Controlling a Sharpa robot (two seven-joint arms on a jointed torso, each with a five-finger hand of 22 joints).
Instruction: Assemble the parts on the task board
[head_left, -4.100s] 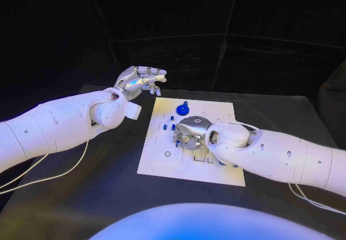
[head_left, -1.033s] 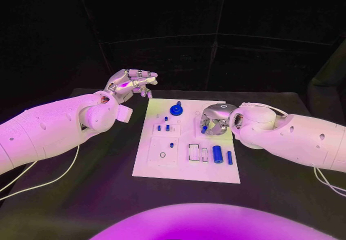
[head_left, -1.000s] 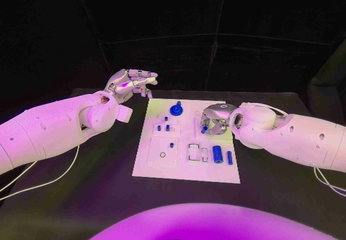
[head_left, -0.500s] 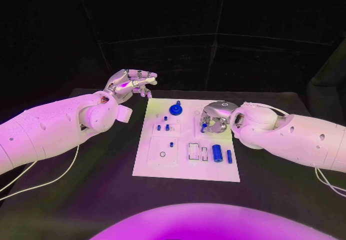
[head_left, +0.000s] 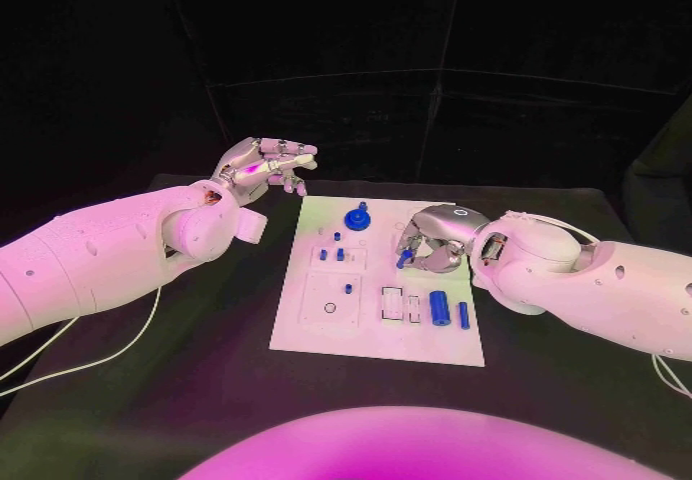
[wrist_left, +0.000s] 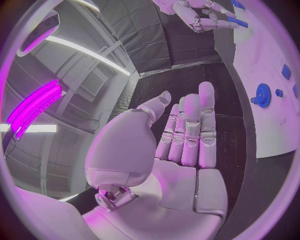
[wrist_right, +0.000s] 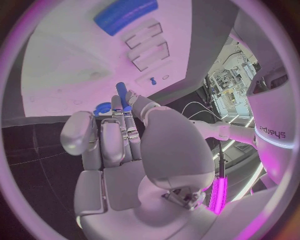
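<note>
**Peg pinched in right robot hand, above upper right of board**

Right robot hand hovers over the white rectangular task board, fingers curled in and pinching a small blue cylindrical peg. In the right wrist view the same peg juts out past the fingertips, long axis roughly in line with the fingers and aimed at the board face. Which hole or slot sits directly under the peg tip: cannot tell.

Ahead of the fingertips, across the board: a large blue cylinder and a thinner blue pin lying flat near two rectangular recesses. A blue gear-like disc lies beside the hand, toward the board's far edge.

Left robot hand is held up well clear of the board's far left corner, above the black worktop, fingers loosely together, holding nothing.

Judgement: right hand is plainly the nearer one; the insertion depends on squaring the peg's axis to its socket.
</note>
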